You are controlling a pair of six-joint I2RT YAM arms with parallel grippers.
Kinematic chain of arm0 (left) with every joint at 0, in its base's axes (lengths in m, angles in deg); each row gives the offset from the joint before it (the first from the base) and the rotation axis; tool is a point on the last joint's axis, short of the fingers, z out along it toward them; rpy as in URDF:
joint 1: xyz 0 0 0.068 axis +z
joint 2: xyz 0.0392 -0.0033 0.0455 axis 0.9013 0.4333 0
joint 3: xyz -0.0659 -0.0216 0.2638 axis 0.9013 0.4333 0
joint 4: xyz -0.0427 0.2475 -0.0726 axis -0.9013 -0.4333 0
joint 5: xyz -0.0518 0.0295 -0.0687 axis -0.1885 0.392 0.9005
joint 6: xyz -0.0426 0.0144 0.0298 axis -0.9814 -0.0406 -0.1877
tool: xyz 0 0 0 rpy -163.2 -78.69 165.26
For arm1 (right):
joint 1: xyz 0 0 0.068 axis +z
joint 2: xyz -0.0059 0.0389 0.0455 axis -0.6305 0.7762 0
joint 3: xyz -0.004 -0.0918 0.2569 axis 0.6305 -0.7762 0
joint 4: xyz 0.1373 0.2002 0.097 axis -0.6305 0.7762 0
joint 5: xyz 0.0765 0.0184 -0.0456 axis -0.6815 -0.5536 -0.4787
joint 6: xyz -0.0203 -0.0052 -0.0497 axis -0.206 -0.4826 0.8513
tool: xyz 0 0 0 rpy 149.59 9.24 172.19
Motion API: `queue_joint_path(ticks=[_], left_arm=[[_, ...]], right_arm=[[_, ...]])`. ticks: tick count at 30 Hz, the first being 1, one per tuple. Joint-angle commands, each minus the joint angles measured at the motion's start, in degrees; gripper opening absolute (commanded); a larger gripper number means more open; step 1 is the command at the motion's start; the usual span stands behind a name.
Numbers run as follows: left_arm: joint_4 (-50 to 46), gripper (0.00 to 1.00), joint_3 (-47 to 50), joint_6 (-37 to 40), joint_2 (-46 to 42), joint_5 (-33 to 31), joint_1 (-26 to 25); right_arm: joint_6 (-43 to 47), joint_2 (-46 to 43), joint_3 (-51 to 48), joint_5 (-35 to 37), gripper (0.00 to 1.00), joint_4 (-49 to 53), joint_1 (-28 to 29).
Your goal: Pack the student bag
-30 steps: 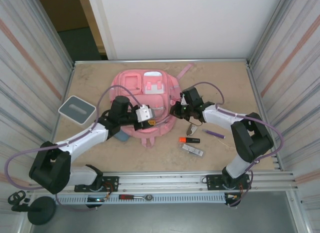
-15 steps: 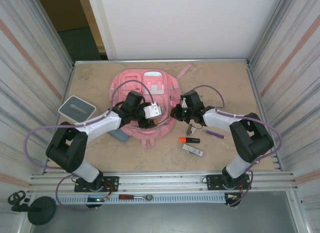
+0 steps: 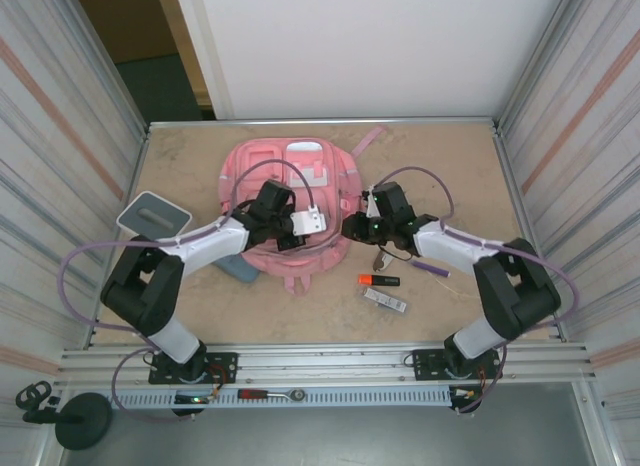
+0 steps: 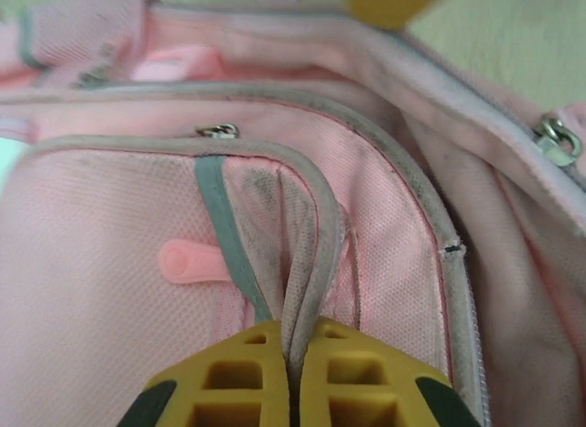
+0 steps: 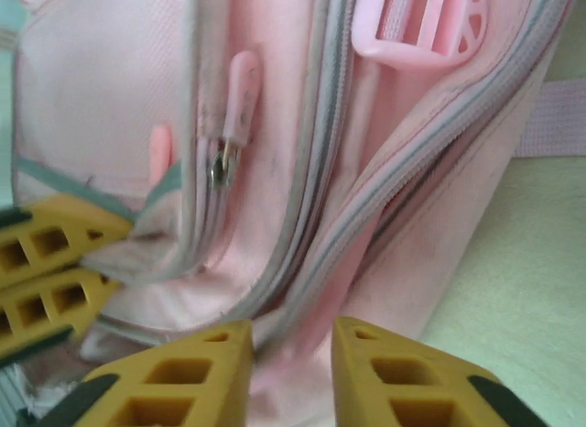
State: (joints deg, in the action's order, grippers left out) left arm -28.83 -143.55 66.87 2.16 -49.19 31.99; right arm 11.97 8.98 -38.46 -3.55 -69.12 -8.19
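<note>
The pink student bag (image 3: 290,176) lies flat at the middle of the table, front pockets up. My left gripper (image 3: 322,229) reaches over its near right part and is shut on a fold of the grey-piped pocket edge (image 4: 307,262), which runs straight up between the yellow fingertips (image 4: 247,377). My right gripper (image 3: 348,227) is at the bag's right side, open, and the pink fabric by the zip (image 5: 302,290) bulges into the gap between its jaws. In the right wrist view the left gripper's fingers (image 5: 46,262) show at the left edge.
A grey box with a white lid (image 3: 153,218) sits left of the bag. An orange highlighter (image 3: 378,280), a purple pen (image 3: 427,268), a small white bar (image 3: 385,301) and a metal clip (image 3: 382,256) lie right of the bag. Corrugated metal walls stand on both sides.
My left gripper came down onto the bag and closed on the pocket edge. My right gripper, shut before, has opened and stays at the bag's right side.
</note>
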Motion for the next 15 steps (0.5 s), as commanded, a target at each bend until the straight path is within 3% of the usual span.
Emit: queue_joint_path(ticks=[1,4,8,15], left_arm=[[10.85,0.0,3.33,-9.21,-10.03,14.94,5.42],[16.19,0.0,5.17,-13.95,-14.38,21.82,8.25],[16.18,0.0,4.41,-15.25,-15.02,24.02,9.45],[18.83,0.0,4.09,-19.21,-15.48,25.33,10.25]], right_arm=[[13.34,-8.04,-2.54,4.05,0.37,3.96,3.3],[19.24,-11.93,-4.43,3.73,0.48,2.9,5.59],[21.53,-12.51,-4.68,-1.85,0.56,-0.63,6.45],[23.23,-10.42,-4.99,-7.3,0.59,-5.18,8.39]])
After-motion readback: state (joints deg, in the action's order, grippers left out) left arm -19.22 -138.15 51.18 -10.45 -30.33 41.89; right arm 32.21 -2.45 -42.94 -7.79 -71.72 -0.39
